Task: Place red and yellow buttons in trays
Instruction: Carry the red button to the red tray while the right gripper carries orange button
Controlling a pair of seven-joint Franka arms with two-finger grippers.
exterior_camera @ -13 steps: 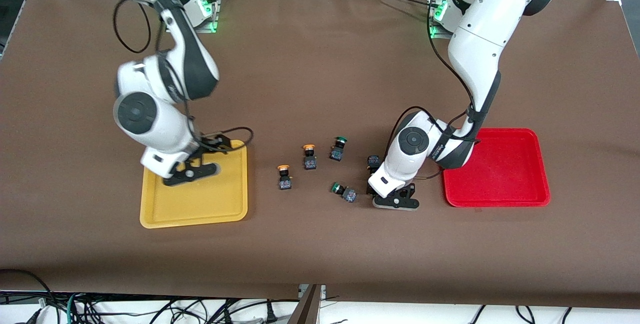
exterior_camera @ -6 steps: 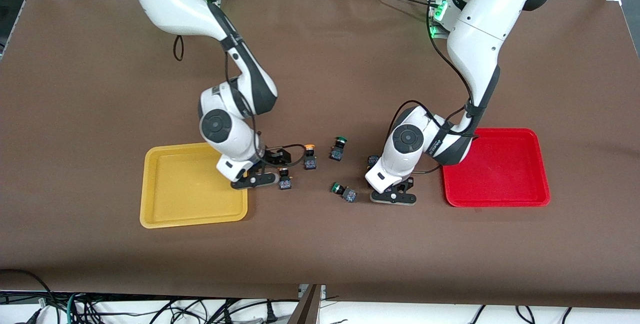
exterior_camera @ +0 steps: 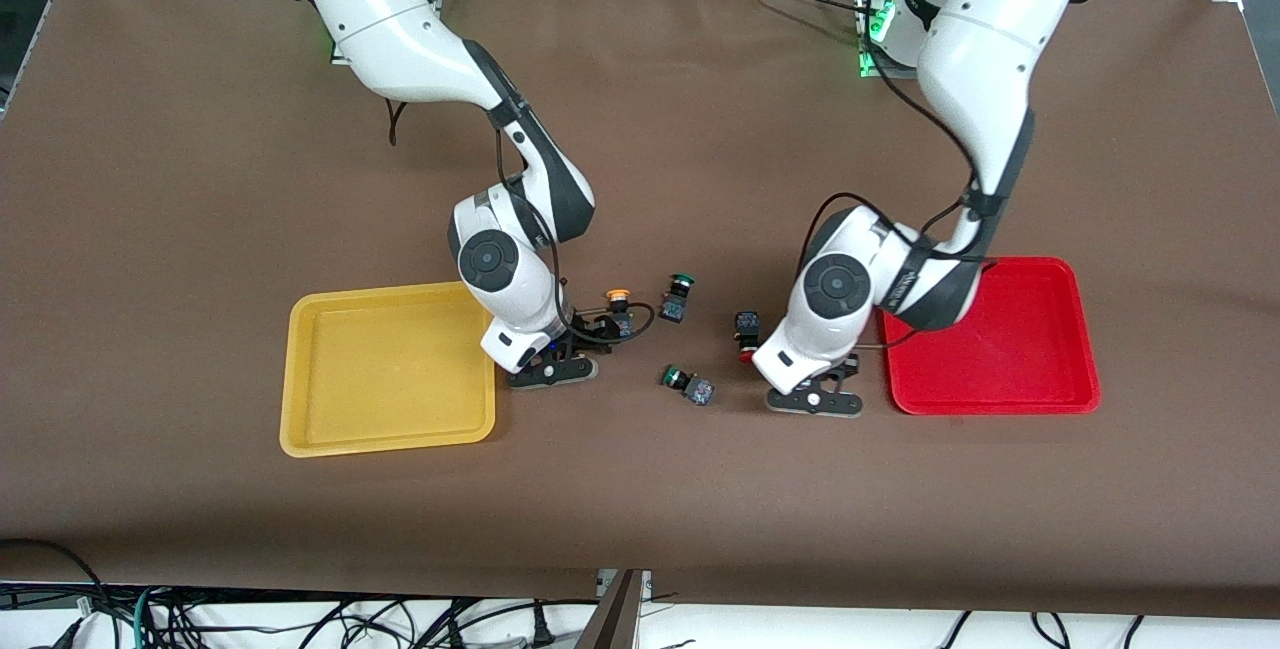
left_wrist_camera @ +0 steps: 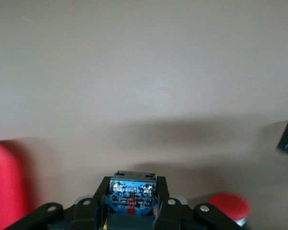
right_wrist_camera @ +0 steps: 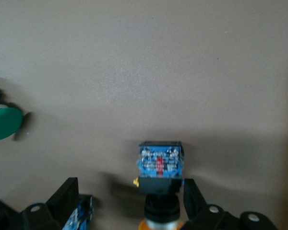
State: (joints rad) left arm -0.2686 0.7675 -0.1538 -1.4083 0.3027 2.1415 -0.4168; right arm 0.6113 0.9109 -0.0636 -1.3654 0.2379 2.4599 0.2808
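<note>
Right gripper (exterior_camera: 553, 366) is low at the table, just beside the yellow tray (exterior_camera: 300, 399). Its jaws are spread around the near yellow button (right_wrist_camera: 161, 165), not yet pinching it. The button lies on its side with its long axis running between the fingers, cap toward the palm, so we judge closing is next. The far yellow button (exterior_camera: 619, 314) sits slightly farther from the camera. Left gripper (exterior_camera: 815, 396) is clamped on a held red button (left_wrist_camera: 133, 190), right beside the red tray (exterior_camera: 1000, 349). The second red button (exterior_camera: 746, 329) lies near it.
</note>
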